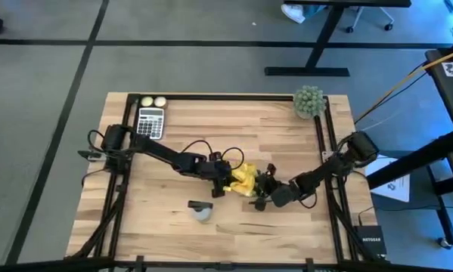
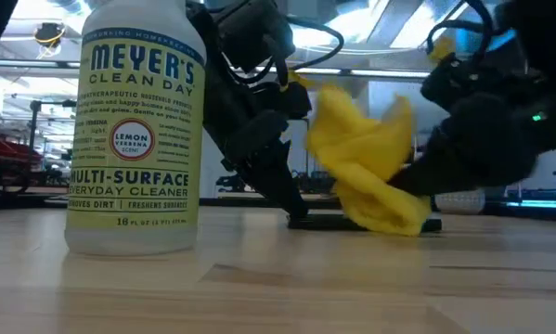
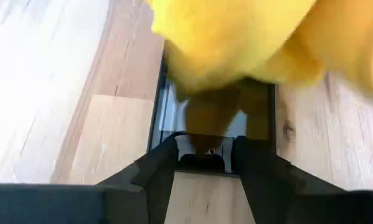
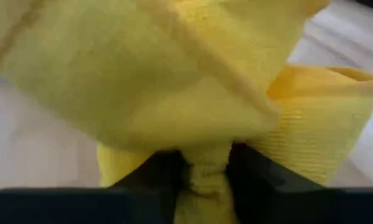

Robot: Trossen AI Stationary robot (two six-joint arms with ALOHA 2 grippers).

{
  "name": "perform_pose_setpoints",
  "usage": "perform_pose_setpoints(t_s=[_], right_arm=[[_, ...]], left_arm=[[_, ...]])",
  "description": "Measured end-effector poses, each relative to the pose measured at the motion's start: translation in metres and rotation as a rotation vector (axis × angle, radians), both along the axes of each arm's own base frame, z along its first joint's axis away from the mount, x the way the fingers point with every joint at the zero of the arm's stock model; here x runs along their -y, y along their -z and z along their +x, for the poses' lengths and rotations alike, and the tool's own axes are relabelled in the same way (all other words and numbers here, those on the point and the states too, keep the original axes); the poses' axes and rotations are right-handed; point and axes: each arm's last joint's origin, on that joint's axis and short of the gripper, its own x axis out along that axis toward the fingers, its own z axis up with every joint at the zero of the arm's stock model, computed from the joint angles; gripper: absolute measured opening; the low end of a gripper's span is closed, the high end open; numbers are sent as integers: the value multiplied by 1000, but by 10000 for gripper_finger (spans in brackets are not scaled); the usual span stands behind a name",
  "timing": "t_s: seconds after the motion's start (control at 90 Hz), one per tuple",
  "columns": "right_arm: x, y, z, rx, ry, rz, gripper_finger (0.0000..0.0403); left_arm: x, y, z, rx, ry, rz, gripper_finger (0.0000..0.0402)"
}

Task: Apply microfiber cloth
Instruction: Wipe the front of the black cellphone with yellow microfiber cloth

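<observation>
Pale wooden worktop [image 1: 287, 143] carries two dark arms meeting at centre. Right pincer [image 4: 205, 171], reaching from three o'clock, is clamped on a bunched fold of the bright yellow microfiber cloth [image 1: 243, 180], which droops onto a black flat smartphone [image 3: 261, 124]. Left pincer [image 3: 205, 163], from nine o'clock, stands close by the cloth and empty. Cloth looks light, limp, best pinched at a gathered fold.

Even, bright overhead light falls on the pale wooden tabletop [image 1: 226, 227], with only soft shadows beneath the arms. From table height, ceiling lights glare white in the room behind. The bright yellow soft fabric cloth [image 2: 366, 167] is motion-blurred there, and looms out of focus in both wrist views. The left part of the left wrist view is washed out by glare.
</observation>
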Motion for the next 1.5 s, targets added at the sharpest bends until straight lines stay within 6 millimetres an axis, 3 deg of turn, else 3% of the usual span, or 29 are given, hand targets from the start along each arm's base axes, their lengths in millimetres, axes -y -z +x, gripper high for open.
perform_pose_setpoints(t_s=[0.167,0.244,0.422,0.544,0.689,0.933,1.1,1.244,1.367,1.5], right_arm=[[9,-17,-24,-231,-48,141,188],[11,-31,-32,-261,-85,221,199],[12,-66,-37,-110,-146,328,197],[14,-79,-30,36,-132,223,185],[28,-60,-17,-23,-52,157,141],[45,-26,22,-50,-99,227,10],[52,-12,51,-89,-64,165,19],[50,1,73,-125,-116,159,4],[42,11,72,-195,-122,177,4],[30,9,64,-224,-118,168,1]], left_arm=[[0,0,0,0,-1,-1,153],[0,0,0,1,-1,-1,153],[0,0,0,2,-1,-1,153],[0,0,0,3,-4,-3,153],[0,-1,1,15,-6,-7,153],[0,-1,1,18,-8,-15,153],[0,-1,1,18,-6,-16,153],[0,0,0,5,-6,-16,153],[1,1,-1,-5,-4,-17,153],[0,0,0,-5,-3,-22,153]])
